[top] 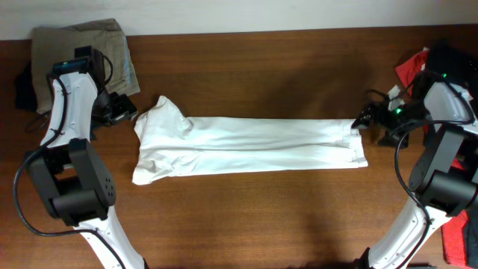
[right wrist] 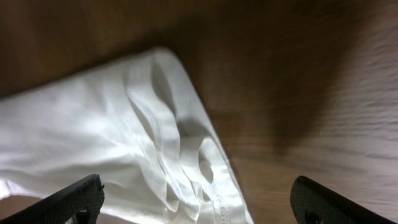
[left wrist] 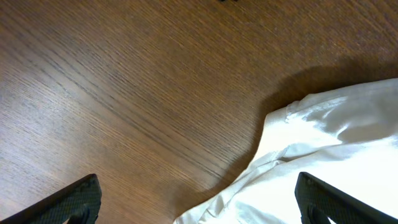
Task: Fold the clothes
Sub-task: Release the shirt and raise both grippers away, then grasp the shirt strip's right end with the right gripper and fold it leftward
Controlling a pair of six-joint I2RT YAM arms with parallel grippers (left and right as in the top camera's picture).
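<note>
The white T-shirt lies folded into a long narrow band across the middle of the table. No green-and-black label shows. My left gripper is open just off the shirt's left end. In the left wrist view its fingers are wide apart above the shirt's edge and bare wood. My right gripper is open at the shirt's right end. In the right wrist view its fingers are spread above the layered hem.
A khaki-grey folded garment lies at the back left behind the left arm. Red and black garments lie at the right edge. The brown wooden table extends in front of the shirt.
</note>
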